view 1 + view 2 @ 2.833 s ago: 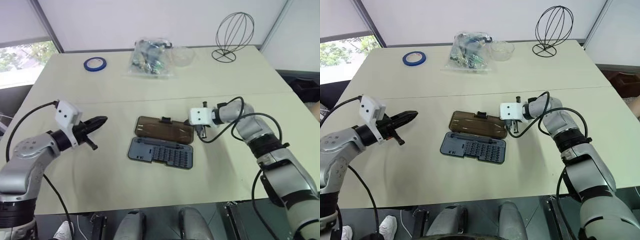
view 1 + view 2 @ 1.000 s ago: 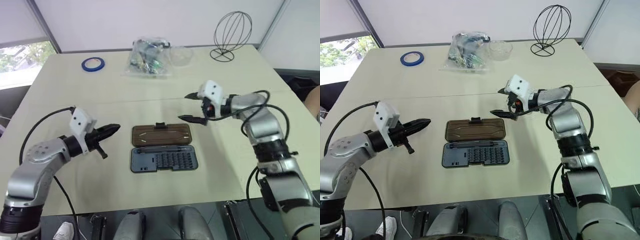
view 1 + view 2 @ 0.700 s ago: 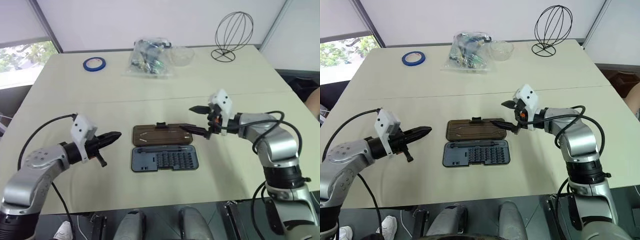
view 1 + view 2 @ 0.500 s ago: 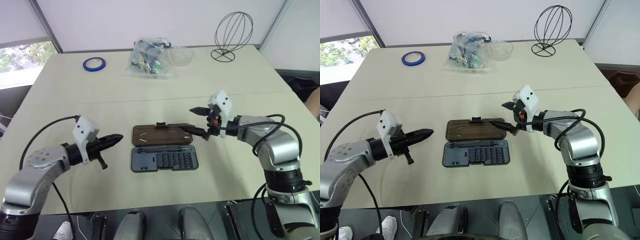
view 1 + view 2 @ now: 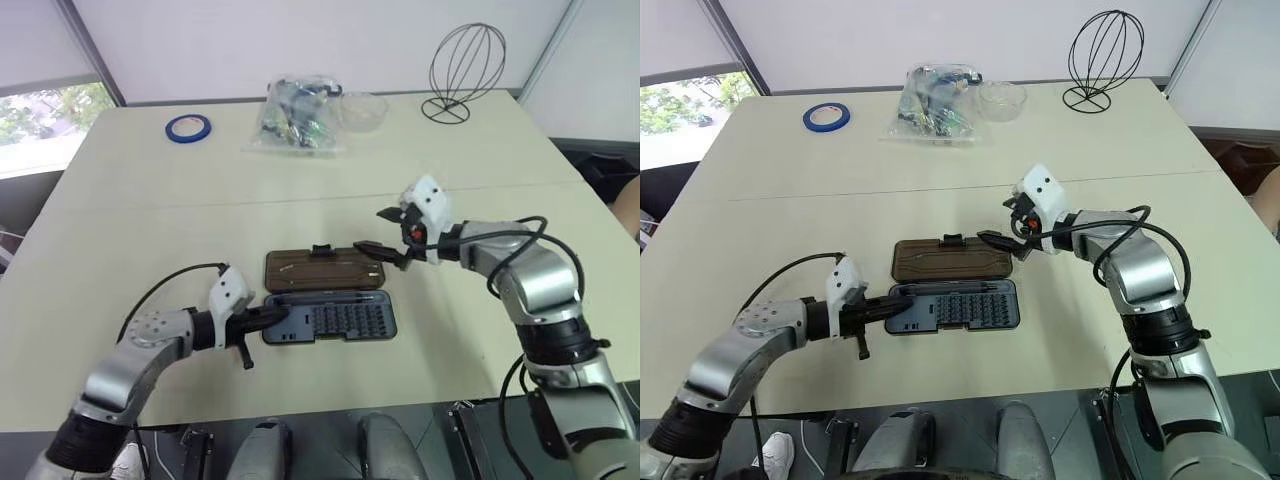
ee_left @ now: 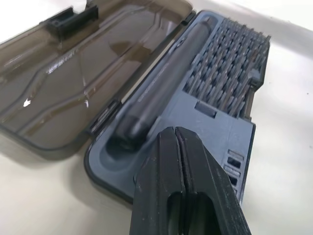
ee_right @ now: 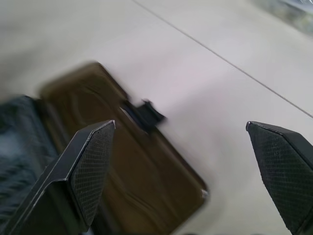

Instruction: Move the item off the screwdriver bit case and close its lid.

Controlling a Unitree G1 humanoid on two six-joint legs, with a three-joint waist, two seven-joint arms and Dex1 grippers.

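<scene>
1. Screwdriver bit case (image 5: 328,320) lies open near the middle of the tabletop (image 5: 130,230), closer to its near edge, the blue-grey tray toward us and the smoky-brown lid (image 5: 322,271) folded flat behind it, toward the far edge.
2. We read its long axis as running side to side, parallel to the near edge; the hinge lies between tray and lid, and the black latch tab (image 5: 322,249) points to the far edge.
3. We see nothing resting on tray or lid, so we judge the clearing done and the closing step in hand.
4. Our left gripper (image 6: 177,142), fingers pressed together and holding nothing, sits low at the tray's left end, tips at or just over its rim.
5. Our right gripper (image 5: 378,232) hovers with fingers spread wide and empty just above the lid's right far corner.
6. Next, we judge, the lid's far edge must be lifted and swung over the hinge onto the tray while the tray is pinned, then pressed until the latch catches.
</scene>
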